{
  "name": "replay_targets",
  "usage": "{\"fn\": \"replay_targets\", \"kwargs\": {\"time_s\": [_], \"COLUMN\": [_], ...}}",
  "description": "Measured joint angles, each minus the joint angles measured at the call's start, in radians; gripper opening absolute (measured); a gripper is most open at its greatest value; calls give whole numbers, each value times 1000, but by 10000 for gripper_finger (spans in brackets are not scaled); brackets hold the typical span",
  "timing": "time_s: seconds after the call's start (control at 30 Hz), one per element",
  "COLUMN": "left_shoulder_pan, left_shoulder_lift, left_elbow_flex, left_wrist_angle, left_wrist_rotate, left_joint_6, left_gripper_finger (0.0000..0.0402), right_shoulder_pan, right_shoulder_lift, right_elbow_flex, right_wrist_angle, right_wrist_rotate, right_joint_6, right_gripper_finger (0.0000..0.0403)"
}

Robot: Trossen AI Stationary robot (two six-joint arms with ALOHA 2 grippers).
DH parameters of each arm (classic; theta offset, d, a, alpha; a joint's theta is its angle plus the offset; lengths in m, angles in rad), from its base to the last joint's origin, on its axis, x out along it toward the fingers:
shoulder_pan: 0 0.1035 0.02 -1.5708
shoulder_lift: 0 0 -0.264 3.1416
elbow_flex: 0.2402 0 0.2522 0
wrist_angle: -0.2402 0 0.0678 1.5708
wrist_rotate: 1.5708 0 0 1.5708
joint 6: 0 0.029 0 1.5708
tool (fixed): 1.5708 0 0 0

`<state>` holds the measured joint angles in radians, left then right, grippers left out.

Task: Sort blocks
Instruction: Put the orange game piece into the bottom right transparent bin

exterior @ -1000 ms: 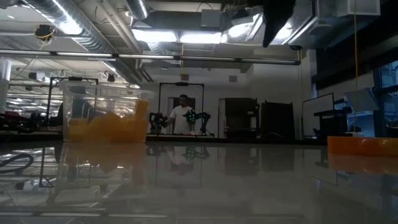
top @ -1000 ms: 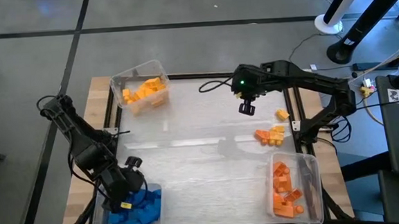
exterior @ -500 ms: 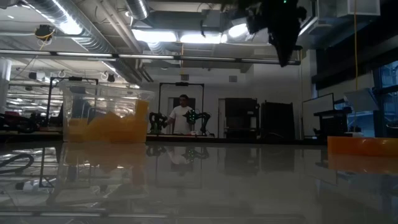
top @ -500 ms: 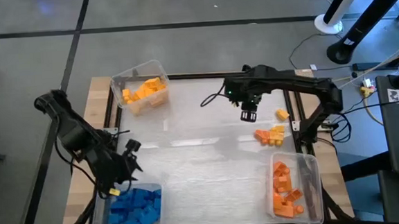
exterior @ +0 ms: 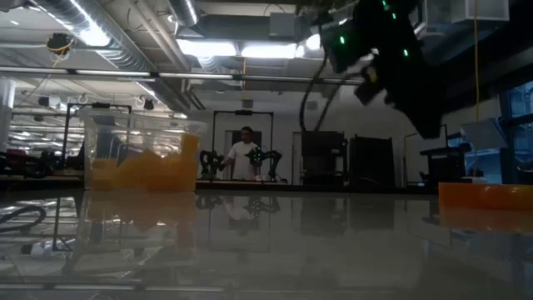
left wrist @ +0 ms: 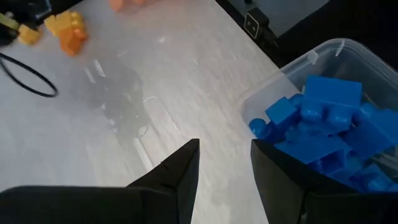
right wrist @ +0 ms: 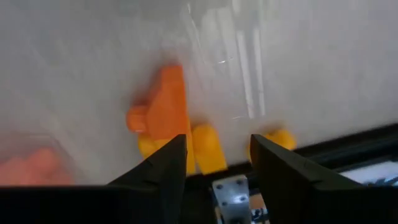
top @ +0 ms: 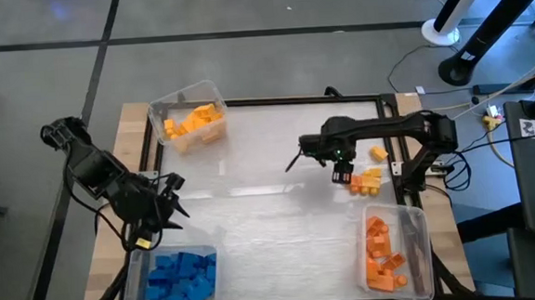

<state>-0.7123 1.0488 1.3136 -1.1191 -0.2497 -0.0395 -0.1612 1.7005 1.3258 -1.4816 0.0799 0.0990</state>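
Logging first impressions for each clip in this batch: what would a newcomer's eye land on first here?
Probably the clear plastic bin of bright blue studded bricks at the table's near-left corner, with the left hand open and empty just beside it. Next, the right hand, open, above the loose orange and yellow bricks by the table's right edge. Two more clear bins hold yellow-orange bricks far-left and orange bricks near-right.

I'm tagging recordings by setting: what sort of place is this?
Probably a robotics lab or workshop: exposed ceiling ducts, another lit robot rig beside a person in the background, and equipment racks.
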Motion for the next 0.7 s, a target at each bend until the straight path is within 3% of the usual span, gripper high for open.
{"fn": "replay_targets", "kwargs": {"time_s": [0.43, 0.7], "left_shoulder_pan": [71, 100], "left_shoulder_lift": [-2, -2], "left_elbow_flex": [0, 0], "left_wrist_angle": [1, 1], "left_wrist_rotate": [1, 2], "left_joint_6": [59, 69], "left_gripper_finger": [133, 134], "right_shoulder_pan": [-2, -3], "right_shoulder_lift": [0, -1], "right_elbow_flex": [-274, -338], "right_wrist_angle": [302, 324], "right_wrist_rotate": [-164, -152], "right_joint_6": [-25, -25], "right_gripper_finger": [170, 170]}}
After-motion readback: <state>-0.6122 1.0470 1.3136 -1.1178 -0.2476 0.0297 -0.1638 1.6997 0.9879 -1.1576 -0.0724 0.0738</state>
